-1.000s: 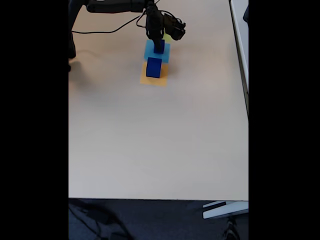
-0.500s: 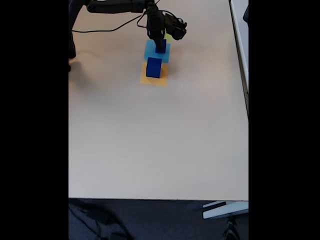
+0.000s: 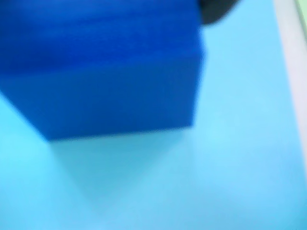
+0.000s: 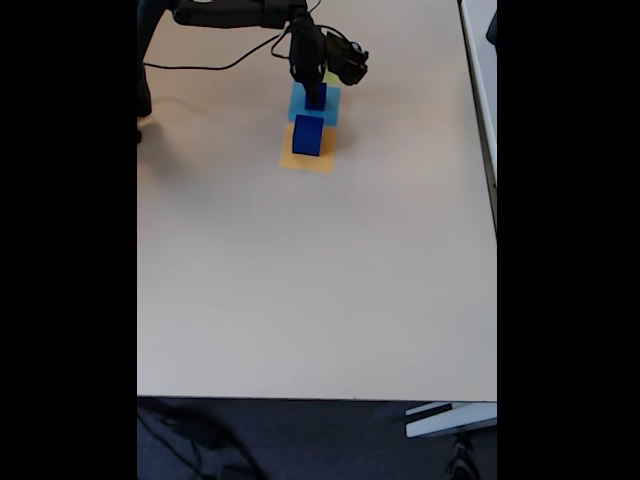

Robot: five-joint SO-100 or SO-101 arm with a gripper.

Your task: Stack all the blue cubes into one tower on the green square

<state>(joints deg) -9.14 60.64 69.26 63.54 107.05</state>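
Note:
In the fixed view my gripper hangs down over the flat light-blue square, its fingers around a small blue cube. The wrist view has this blue cube blurred and very close, at or just above the light-blue square, with a dark bit of finger at the top right. A larger blue cube stands on the orange square. A corner of the green square peeks out behind the gripper.
The arm reaches in from the top left with a black cable trailing on the table. The beige table stretches wide toward its front edge. A white object lies beyond that edge.
The gripper and the small blue cube have barely moved over the light-blue square. The larger cube on the orange square has stayed put.

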